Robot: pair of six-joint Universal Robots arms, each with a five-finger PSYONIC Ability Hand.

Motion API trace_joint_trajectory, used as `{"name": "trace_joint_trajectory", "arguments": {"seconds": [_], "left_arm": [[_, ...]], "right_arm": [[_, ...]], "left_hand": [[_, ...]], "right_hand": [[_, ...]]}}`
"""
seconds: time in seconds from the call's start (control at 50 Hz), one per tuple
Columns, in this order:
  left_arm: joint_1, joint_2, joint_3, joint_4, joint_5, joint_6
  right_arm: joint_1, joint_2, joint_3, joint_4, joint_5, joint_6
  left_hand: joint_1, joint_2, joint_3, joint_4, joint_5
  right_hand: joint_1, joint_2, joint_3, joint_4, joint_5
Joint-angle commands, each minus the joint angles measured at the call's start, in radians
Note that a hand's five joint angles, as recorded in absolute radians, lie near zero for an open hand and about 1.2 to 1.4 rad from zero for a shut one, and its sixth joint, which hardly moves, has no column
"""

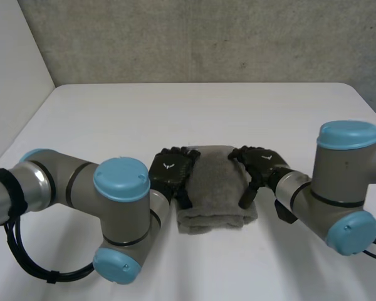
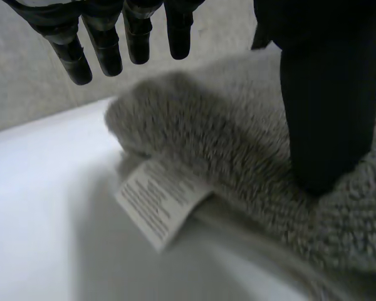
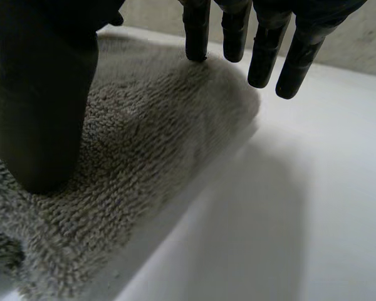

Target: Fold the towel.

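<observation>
The white table point(image 1: 81, 119) spreads wide under the whole scene, and a rough grey wall point(image 1: 194, 37) stands behind its far edge. The 2 arms come in from the two sides, the left arm point(image 1: 75, 182) and the right arm point(image 1: 341, 188), both bent inward toward the middle of the table.

Between them lies the towel point(image 1: 214, 188), a grey terry cloth folded into a thick, narrow bundle, flat on the table, with its long sides facing the 2 hands.

The left hand point(image 1: 170, 170) sits at the towel's left long side. In its wrist view its fingers point(image 2: 106, 44) are straight and slightly apart, hanging just above the pile of the cloth without closing on anything, while its thumb point(image 2: 326, 113) presses down onto the towel's top surface.

The right hand point(image 1: 263, 162) mirrors it at the right long side. Its fingers point(image 3: 263, 56) are likewise straight and a little spread, their tips just above the towel's rounded edge, and its thumb point(image 3: 41, 106) rests tip-down on the cloth (neither hand pinches a fold, as far as the wrist views show).

A small white care label point(image 2: 160, 204) with printed lines sticks out from the towel's edge, lying on the table beside the left hand.
</observation>
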Motion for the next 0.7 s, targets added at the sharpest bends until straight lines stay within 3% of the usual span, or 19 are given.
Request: {"name": "trace_joint_trajectory", "arguments": {"seconds": [0.02, 0.2, 0.3, 0.46, 0.7], "left_arm": [[0.009, 0.090, 0.002, -0.030, 0.002, -0.001], [0.048, 0.408, 0.046, -0.111, 0.003, -0.002], [0.142, 0.526, 0.086, -0.234, -0.001, -0.016], [0.257, 0.599, 0.140, -0.412, 0.011, -0.025], [0.271, 0.593, 0.180, -0.530, 0.058, -0.030]], "right_arm": [[0.019, -0.061, -0.056, 0.048, 0.012, -0.009], [0.007, -0.316, -0.109, 0.077, 0.039, -0.006], [0.005, -0.439, -0.187, 0.173, 0.218, -0.032], [-0.004, -0.466, -0.217, 0.221, 0.295, -0.131], [-0.010, -0.466, -0.235, 0.246, 0.291, -0.145]], "left_hand": [[0.023, 0.025, 0.025, 0.026, -0.006], [0.017, 0.019, 0.019, 0.020, -0.012], [0.020, 0.022, 0.022, 0.023, -0.009], [0.076, 0.078, 0.078, 0.079, 0.047], [0.061, 0.063, 0.063, 0.064, 0.032]], "right_hand": [[-0.055, -0.072, -0.074, -0.086, -0.060], [-0.055, -0.072, -0.074, -0.086, -0.060], [-0.055, -0.072, -0.074, -0.086, -0.060], [-0.055, -0.072, -0.074, -0.086, -0.060], [-0.055, -0.072, -0.074, -0.086, -0.060]]}}
